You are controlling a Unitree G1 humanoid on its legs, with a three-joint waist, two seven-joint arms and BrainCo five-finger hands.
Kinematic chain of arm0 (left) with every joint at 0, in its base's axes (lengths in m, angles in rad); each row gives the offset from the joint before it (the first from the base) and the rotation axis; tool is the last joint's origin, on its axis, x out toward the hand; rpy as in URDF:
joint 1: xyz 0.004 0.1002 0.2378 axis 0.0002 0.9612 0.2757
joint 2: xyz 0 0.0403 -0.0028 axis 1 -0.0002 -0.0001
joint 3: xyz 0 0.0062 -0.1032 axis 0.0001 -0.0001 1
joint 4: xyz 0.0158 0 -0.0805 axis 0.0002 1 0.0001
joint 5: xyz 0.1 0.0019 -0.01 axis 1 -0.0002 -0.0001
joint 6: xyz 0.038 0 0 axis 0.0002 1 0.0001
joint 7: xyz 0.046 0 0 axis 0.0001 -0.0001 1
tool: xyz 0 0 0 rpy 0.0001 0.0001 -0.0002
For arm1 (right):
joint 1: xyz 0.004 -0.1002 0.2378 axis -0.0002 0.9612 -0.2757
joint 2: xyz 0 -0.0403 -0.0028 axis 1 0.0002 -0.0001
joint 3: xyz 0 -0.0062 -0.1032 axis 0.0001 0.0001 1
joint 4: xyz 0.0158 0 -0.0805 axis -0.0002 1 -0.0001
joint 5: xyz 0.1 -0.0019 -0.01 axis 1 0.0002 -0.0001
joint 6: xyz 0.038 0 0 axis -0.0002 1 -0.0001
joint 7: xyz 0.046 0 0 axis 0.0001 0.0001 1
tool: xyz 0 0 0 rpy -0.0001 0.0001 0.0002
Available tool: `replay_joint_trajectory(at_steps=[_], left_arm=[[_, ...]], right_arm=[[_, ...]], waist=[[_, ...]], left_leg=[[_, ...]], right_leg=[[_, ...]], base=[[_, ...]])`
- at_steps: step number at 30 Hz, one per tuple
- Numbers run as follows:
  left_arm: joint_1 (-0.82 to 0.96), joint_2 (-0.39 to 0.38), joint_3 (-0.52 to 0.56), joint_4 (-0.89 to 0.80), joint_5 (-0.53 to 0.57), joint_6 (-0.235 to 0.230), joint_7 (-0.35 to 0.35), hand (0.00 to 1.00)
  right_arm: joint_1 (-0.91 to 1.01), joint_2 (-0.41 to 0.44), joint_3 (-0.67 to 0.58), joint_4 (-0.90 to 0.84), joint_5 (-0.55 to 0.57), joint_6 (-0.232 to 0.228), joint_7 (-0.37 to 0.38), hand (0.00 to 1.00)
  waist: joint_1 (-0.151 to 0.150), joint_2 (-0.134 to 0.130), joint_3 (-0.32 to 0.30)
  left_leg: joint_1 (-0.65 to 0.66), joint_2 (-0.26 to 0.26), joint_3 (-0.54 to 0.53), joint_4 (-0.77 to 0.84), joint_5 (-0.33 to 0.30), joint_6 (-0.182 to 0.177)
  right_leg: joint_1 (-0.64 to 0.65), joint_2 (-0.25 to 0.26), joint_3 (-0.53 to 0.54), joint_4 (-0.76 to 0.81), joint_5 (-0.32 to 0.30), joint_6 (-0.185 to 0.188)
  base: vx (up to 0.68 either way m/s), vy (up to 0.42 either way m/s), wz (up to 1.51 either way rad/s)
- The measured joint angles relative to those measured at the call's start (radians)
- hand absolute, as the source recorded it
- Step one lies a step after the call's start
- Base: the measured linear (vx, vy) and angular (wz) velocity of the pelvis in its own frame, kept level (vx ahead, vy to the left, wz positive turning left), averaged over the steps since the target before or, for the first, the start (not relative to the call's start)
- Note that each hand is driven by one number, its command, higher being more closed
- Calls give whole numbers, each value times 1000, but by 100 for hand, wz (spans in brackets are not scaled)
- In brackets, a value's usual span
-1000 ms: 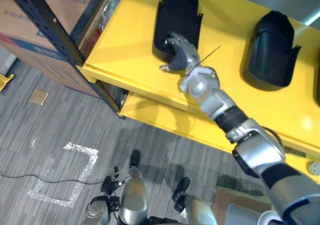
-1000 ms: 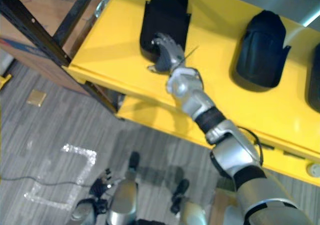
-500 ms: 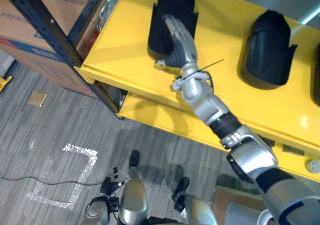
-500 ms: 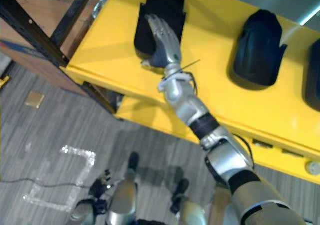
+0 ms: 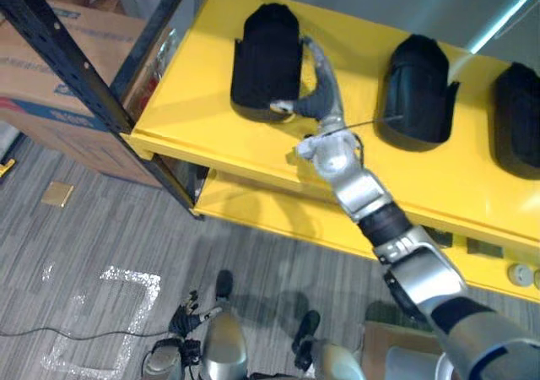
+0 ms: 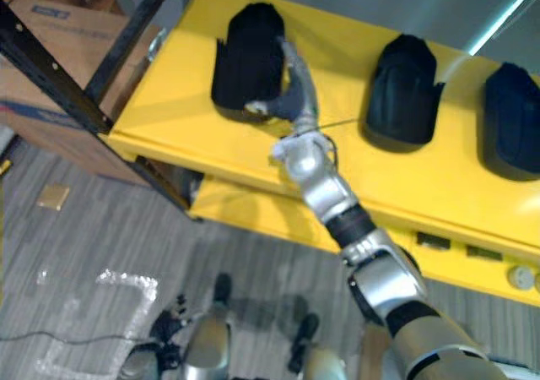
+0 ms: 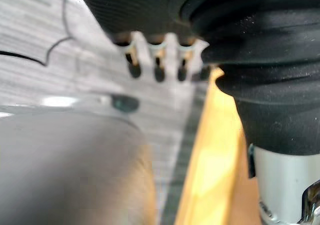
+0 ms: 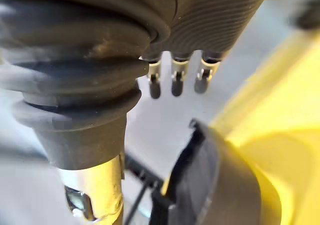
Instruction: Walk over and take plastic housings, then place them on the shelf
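Leftmost housing (image 5: pixel 263 55): matte black plastic shell with a domed top and a rounded, walled near end. It lies on the glossy yellow shelf (image 5: pixel 202 118) at about 11 o'clock in the head views. In the right wrist view its dark rim and curved wall (image 8: pixel 215 185) sit close under the fingers. Right hand (image 5: pixel 319 93) is at the shell's 3 o'clock flank. Its fingers (image 5: pixel 321 63) are straight and laid along the side wall, and the thumb (image 5: pixel 283 106) reaches across to the near rim at 5 o'clock. The hand is released, not clenched, with nothing gripped. I cannot tell whether the fingers actually touch the wall. Middle housing (image 5: pixel 413 89) has the same domed black form and sits at 1 o'clock, well apart from the first. Third housing (image 5: pixel 516 118) is at 2 o'clock, cut by the frame edge. All three rest on the top board. A lower yellow tier (image 5: pixel 261 215) shows beneath the front lip. A black perforated steel upright (image 5: pixel 72 59) runs diagonally at 10 o'clock, with a brown cardboard box (image 5: pixel 51 101) behind it. The floor is grey striped carpet (image 5: pixel 101 228), bearing a worn pale tape outline (image 5: pixel 126 279) at 7 o'clock and a small tan square (image 5: pixel 57 195) at 9 o'clock. Left hand (image 5: pixel 184 319) hangs low at 7 o'clock, its dark-tipped fingers loose and spread, holding nothing.
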Motion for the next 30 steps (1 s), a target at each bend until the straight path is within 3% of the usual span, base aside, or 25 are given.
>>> replay_joint_trajectory(at_steps=[3,9,17,23,27,30], left_arm=[[2,1,1,0,0,3,0,0],[3,0,3,-5,0,7,-2,0],[3,-8,4,-12,-1,12,1,0],[3,-20,2,-22,-3,16,11,0],[3,-20,1,-23,-7,20,14,0],[3,-21,1,-23,-7,18,15,0]], right_arm=[[29,4,-13,-6,133,-30,49,0],[74,31,-16,-21,372,-28,259,0],[85,43,20,-29,435,37,440,0],[83,43,24,-37,461,33,444,0],[72,44,23,6,447,-7,422,0],[65,44,19,28,368,-41,379,0]], waist=[[-11,0,0],[-24,4,2],[-24,16,9],[-25,37,21],[-25,39,22],[-24,40,22]], left_leg=[[6,1,8,0,0,0],[11,0,15,0,-6,8],[11,-4,15,0,-7,9],[10,-7,14,0,-9,11],[8,-8,11,-3,-9,11],[6,-9,6,-4,-8,11]], right_leg=[[0,0,10,1,0,0],[-1,-2,16,5,0,0],[-1,-7,16,7,0,1],[-2,-10,16,9,-3,-1],[-2,-11,13,10,-5,-1],[-2,-13,7,12,-7,-3]], base=[[-26,-4,-9],[-9,-1,-3],[0,0,0],[0,0,0],[0,0,0],[0,0,6]])
